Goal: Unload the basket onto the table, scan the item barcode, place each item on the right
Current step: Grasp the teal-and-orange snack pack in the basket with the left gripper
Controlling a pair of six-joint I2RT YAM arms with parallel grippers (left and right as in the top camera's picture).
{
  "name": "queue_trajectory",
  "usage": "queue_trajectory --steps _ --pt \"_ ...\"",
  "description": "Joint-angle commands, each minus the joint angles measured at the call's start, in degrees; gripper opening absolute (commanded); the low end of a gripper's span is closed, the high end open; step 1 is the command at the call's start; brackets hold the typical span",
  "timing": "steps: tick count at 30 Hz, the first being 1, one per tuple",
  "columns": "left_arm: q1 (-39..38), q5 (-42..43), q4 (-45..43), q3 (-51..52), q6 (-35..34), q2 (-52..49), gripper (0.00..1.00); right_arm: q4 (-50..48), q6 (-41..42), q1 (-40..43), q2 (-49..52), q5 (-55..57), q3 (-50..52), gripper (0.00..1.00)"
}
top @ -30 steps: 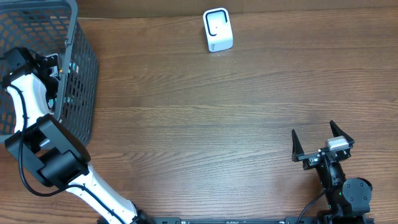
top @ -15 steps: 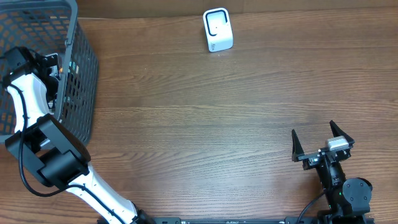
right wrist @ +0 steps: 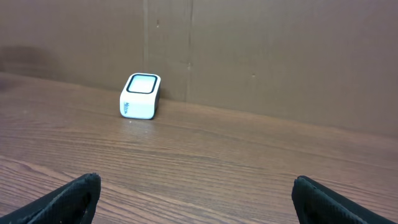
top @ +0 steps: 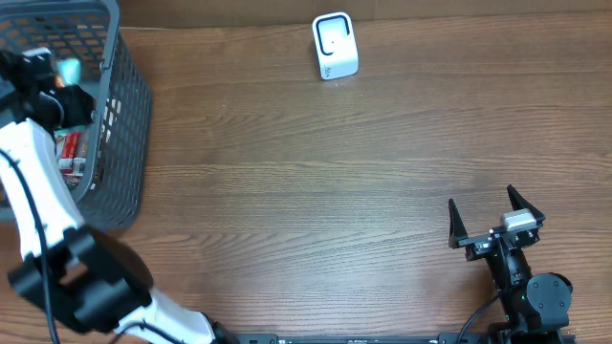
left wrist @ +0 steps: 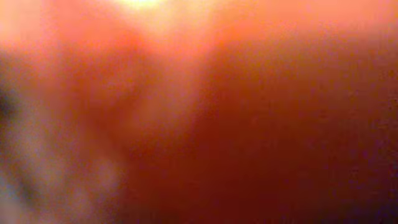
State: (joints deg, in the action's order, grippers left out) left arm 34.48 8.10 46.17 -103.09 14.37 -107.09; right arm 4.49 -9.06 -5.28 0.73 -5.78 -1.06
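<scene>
Left gripper (top: 59, 88) first, since that's where the action was. It hung over the dark grey plastic mesh basket (top: 129, 105) on the left side of the table, close to the basket's wall, and honestly I couldn't tell whether its jaws were clamped on anything. From overhead, a small orange-and-teal item (top: 73, 96) sat right at the fingers, but the arm hid the contact. The left wrist cam was no help, just a wall of blurry red-orange, which I read as something sitting very close to the lens. So my guess was that the pick was the step in hand, with the item either just caught or about to be.

Below it, through the mesh, I could see red-and-white packets (top: 69, 153) lying in the basket.

Moving outward, the white boxy barcode scanner with the dark-framed window (top: 335, 46) stood at the far edge of the brown wooden table (top: 306, 172), well apart from the basket, with nothing in front of it. The right gripper (top: 481, 201) sat at the near right, jaws wide apart and holding nothing, its cam looking across the wood at the scanner.

Next move as I saw it: make sure the grip was real, lift clear of the basket wall, carry the item over to the scanner and turn it so the barcode faced the window. I couldn't see a barcode anywhere, so I had no idea which face it was on.
</scene>
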Motion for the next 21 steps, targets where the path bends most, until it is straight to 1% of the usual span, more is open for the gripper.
queue_trajectory --steps 1,6,7,9,11,14,17,21 --pt "-0.35 0.28 -1.18 -0.96 -5.2 8.15 0.27 -0.24 -0.24 0.11 -0.57 -0.11 0.61 1.0" --pt "-0.35 0.31 -2.62 -0.96 -9.42 15.23 0.27 -0.22 -0.24 0.11 -0.57 -0.13 0.61 1.0" --pt "-0.39 0.79 -2.51 -0.96 -11.41 18.1 0.27 -0.24 -0.24 0.11 -0.57 -0.11 0.61 1.0" --pt "-0.44 1.22 -1.4 -0.96 -15.08 20.55 0.27 -0.24 -0.24 0.11 -0.57 -0.11 0.61 1.0" --pt "-0.46 1.46 0.68 -0.96 -20.24 22.86 0.24 -0.24 -0.24 0.11 -0.57 -0.11 0.61 1.0" --pt "-0.5 4.52 4.46 -0.96 -24.46 25.94 0.25 -0.24 -0.24 0.11 -0.57 -0.11 0.61 1.0" --pt "-1.38 6.73 7.93 -0.96 -25.35 28.11 0.25 -0.22 -0.24 0.11 -0.57 -0.11 0.61 1.0" --pt "-5.25 6.88 12.87 -0.96 -25.29 29.86 0.25 -0.24 -0.24 0.11 -0.57 -0.13 0.61 1.0"
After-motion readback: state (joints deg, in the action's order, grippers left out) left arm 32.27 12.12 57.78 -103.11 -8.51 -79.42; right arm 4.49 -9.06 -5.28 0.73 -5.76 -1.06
